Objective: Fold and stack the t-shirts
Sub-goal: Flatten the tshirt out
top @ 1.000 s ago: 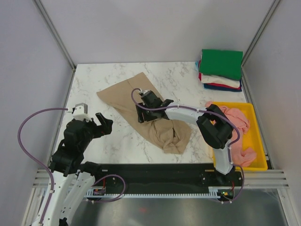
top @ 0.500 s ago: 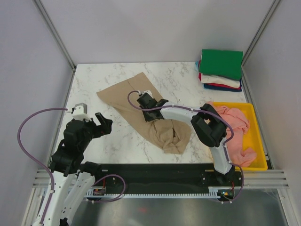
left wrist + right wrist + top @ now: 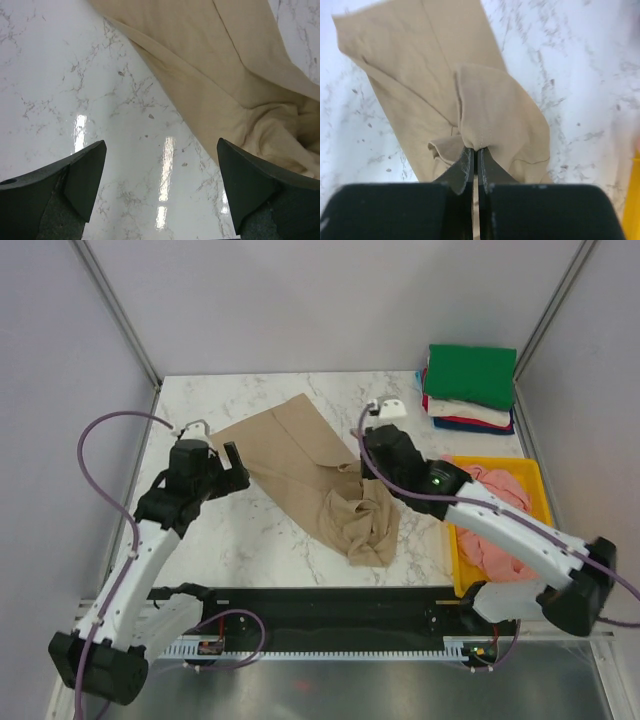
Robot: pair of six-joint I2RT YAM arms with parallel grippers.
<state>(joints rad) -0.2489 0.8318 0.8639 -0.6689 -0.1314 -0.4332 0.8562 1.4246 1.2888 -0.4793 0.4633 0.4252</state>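
1. Right pincer [image 3: 475, 149] is pinched shut on a raised fold of the tan t-shirt [image 3: 415, 65].
2. Left pincer [image 3: 160, 142] gapes wide above the table [image 3: 60, 75], the shirt's edge just ahead of it.

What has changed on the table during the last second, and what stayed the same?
The right gripper moved right over the tan t-shirt and its fingers shut on a fold. The left gripper, fingers open, reached forward to the shirt's left edge. The folded stack and the pink t-shirts in the yellow tray stayed put.
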